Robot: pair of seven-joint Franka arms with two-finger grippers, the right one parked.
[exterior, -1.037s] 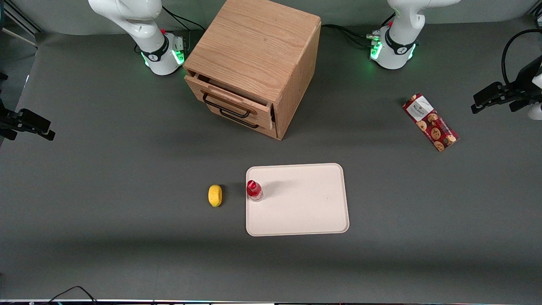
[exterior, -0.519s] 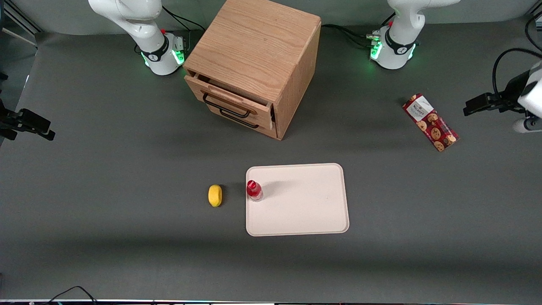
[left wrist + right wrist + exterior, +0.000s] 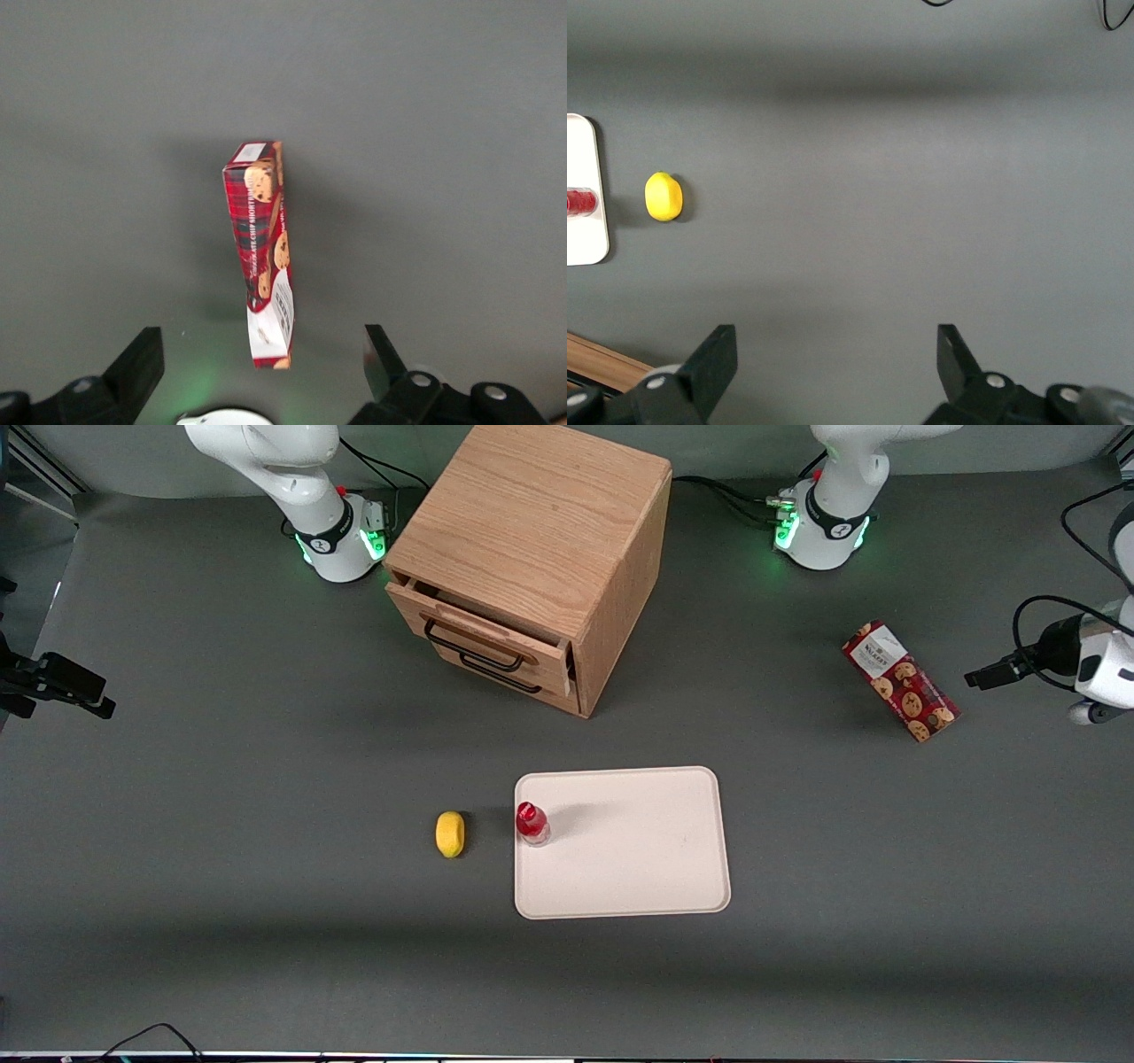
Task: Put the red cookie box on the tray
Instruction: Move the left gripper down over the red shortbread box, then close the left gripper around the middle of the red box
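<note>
From the front, my gripper [image 3: 979, 677] hangs at the working arm's end of the table, near the red cookie box [image 3: 901, 680], a narrow cardboard carton lying well apart from the flat cream tray [image 3: 651, 868]. At my wrist, my fingers [image 3: 137, 367] spread wide, holding nothing, the box between them below.

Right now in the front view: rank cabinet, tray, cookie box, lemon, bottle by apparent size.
1. wooden cabinet
2. tray
3. red cookie box
4. lemon and red-capped bottle: look alike, not ranked.
The gripper is open, beside the box.
</note>
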